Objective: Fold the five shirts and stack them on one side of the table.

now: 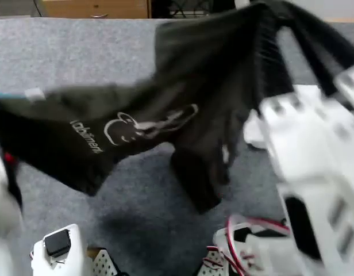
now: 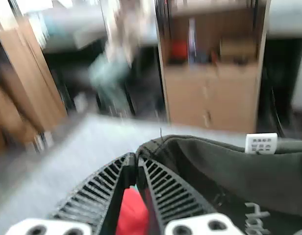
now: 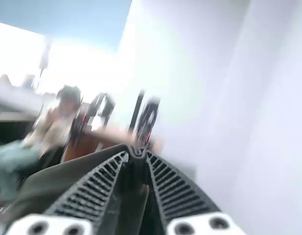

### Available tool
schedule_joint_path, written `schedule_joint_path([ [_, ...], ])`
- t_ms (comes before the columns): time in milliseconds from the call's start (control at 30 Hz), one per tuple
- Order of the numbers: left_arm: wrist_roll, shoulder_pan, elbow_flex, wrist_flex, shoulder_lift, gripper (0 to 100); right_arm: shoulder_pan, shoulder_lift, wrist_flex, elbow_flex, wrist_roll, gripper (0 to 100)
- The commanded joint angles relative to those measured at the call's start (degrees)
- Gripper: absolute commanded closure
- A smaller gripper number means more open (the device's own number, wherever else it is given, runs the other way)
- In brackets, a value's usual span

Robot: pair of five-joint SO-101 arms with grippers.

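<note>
Grey felt table point(image 1: 68, 52) below, wooden cabinet point(image 2: 210, 93) behind. Held clear of the felt and stretched between both arms: a dark shirt point(image 1: 165, 109) with pale print, a loose flap point(image 1: 197, 184) drooping low toward the table. Left gripper point(image 2: 137, 164) pressed together on the cloth's edge, near a white label point(image 2: 261, 143); right gripper point(image 3: 136, 152) likewise pinched on a fold of the same cloth. Thin bites, both. Likely trouble: pulling apart too hard and slipping the fabric from one claw, or lowering unevenly and landing the flap bunched underneath, spoiling a flat spread for folding.
</note>
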Motion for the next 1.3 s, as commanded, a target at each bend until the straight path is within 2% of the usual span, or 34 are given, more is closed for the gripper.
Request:
schedule_joint_path([
  [0, -4.04, -3.56, -1.27, 0.44, -6.33, 97, 0.88, -2.42, -4.75, -1.10, 4.04, 98.5],
  [167, -8.97, -12.18, -1.27, 0.44, -11.78, 97, 0.88, -4.00, -5.19, -0.92, 9.67, 98.5],
  [300, -9.14, -12.44, 2.33, 0.35, -11.87, 97, 0.88, -3.56, -5.10, 6.90, 12.66, 98.5],
  [433, -8.18, -12.35, 16.92, -3.52, -11.87, 97, 0.62, -2.51, -5.63, 19.47, 13.01, 98.5],
  [533, -6.86, -12.35, 32.31, -16.09, -12.31, 97, 0.79, 0.22, -8.00, 30.73, 13.10, 98.5],
  [633, -6.77, -12.09, 46.73, -31.47, -11.87, 97, 0.97, 4.44, -15.38, 42.24, 13.01, 98.5],
  [700, -6.77, -8.31, 56.13, -43.43, -11.69, 97, 1.23, 7.34, -22.95, 48.84, 12.66, 98.5],
  [833, -6.77, 0.57, 74.15, -72.62, -8.62, 97, 2.64, 15.08, -42.20, 57.27, 12.57, 98.5],
  [933, -7.12, 5.32, 80.92, -90.02, -2.99, 97, 3.60, 22.20, -53.27, 58.51, 10.11, 98.5],
  [1000, -7.12, 6.90, 80.57, -92.66, 1.41, 97, 4.40, 27.30, -56.62, 57.36, 7.12, 98.5],
  [1133, -7.21, 7.16, 75.30, -91.78, 11.16, 97, 7.03, 36.18, -57.49, 50.33, 1.32, 98.5],
  [1267, -6.86, 6.20, 67.21, -91.87, 21.36, 97, 7.74, 41.54, -52.22, 41.27, -3.96, 98.5],
])
